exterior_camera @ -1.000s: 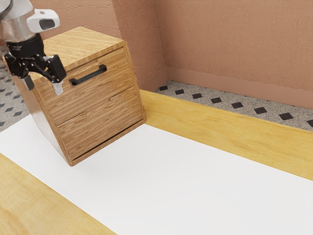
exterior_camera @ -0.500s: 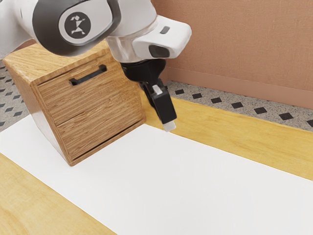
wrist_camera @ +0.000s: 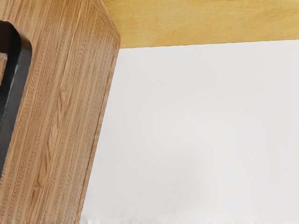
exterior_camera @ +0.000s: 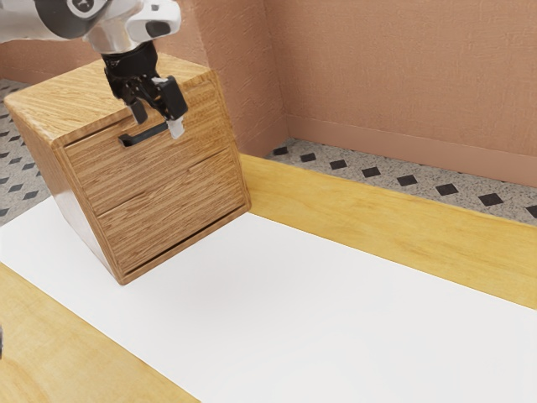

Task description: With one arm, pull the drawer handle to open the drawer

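The wooden cabinet is seen standing at the exterior view's left on the white surface, and its top drawer is found flush with the cabinet front, not pulled out. The black handle is mounted near the drawer's upper edge, slanting up toward the exterior view's right. The gripper is held right at that handle, brought down over its right-hand half from above the cabinet's top edge. Its fingers are spread apart, released: one white-tipped finger is seen overlapping the handle's right end, the other is placed nearer its middle, and no two-sided grasp is shown. In the wrist view the handle is caught as a dark bar close beside the hand, set against the grained drawer front, with the white surface spread beyond the cabinet's edge and a band of bare wood beyond that.
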Tool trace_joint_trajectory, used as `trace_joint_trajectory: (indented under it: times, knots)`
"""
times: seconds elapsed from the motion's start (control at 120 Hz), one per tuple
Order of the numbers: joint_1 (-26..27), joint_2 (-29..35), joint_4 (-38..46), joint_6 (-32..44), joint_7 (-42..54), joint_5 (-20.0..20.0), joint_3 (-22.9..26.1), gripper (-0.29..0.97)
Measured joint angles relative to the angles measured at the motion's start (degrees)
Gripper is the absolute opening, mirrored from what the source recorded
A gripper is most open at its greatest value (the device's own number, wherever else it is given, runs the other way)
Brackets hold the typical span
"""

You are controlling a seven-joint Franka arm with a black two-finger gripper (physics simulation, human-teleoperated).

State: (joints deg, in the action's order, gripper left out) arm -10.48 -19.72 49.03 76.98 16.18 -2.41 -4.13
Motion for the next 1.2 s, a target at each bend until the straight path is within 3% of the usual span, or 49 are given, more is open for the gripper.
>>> trace_joint_trajectory:
  times: [0.208, 0.383, 0.742, 1.2]
  knots:
    - [1.45, -0.63, -0.7, -2.95, 0.69, -0.32, -2.0, 0.68]
    - [2.4, -2.14, -0.7, 0.09, 2.11, -6.33, -2.33, 0.67]
    - [4.36, -1.46, -1.39, -0.75, 4.37, -9.87, -2.78, 0.37]
    - [3.73, -5.07, -1.23, 4.36, 5.92, -12.67, -3.86, 0.3]
